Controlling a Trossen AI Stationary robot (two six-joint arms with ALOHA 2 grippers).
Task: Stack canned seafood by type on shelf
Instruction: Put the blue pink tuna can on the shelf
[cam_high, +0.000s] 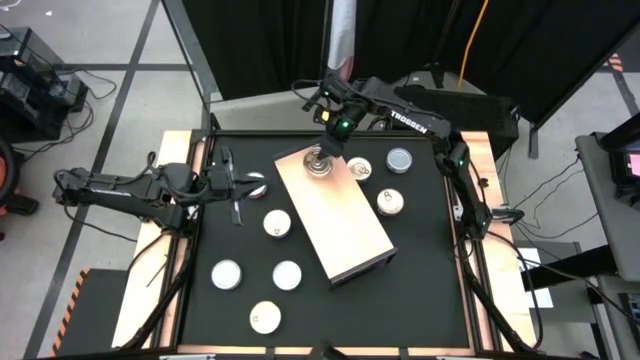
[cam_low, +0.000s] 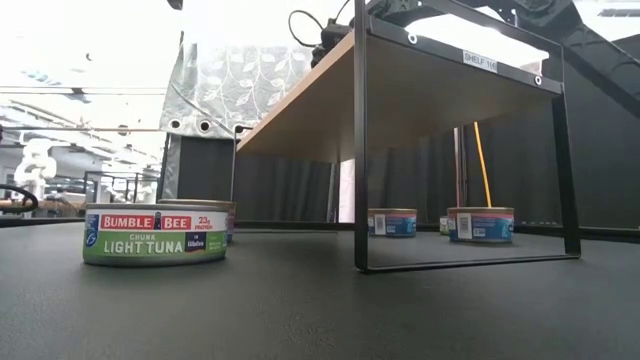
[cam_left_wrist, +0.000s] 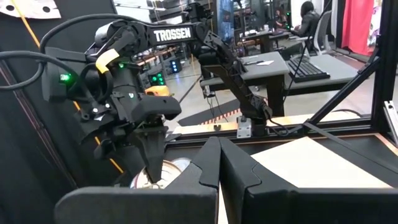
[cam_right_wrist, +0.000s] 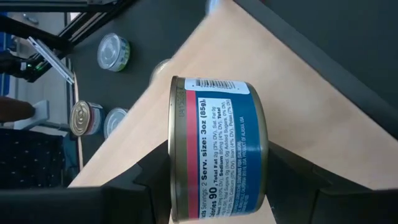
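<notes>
My right claw (cam_high: 318, 160) grips a blue-and-red labelled seafood can (cam_right_wrist: 217, 149) over the far corner of the wooden shelf (cam_high: 335, 215). My left claw (cam_high: 237, 186) waits closed and empty by the table's (cam_high: 420, 290) left edge; other cans (cam_high: 287, 274) lie scattered around.

Pale-wood shelf (cam_high: 335, 215), blue can (cam_right_wrist: 217, 149) (red band)

Black tabletop (cam_high: 430, 290), wood-edged. Light-wood shelf (cam_high: 340, 225) sits on it mid-table, long axis running 11 to 5 o'clock, standing on thin black wire legs (cam_low: 361, 150).

Tins lying straight on tabletop:
- 9–10 o'clock of shelf: two (cam_high: 277, 223)
- 7–8 o'clock: three (cam_high: 287, 274), (cam_high: 227, 273), (cam_high: 265, 317)
- 1–3 o'clock: three (cam_high: 359, 168), (cam_high: 399, 159), (cam_high: 390, 202)

Nearest in low view: Bumble Bee light tuna can (cam_low: 155, 234).
</notes>
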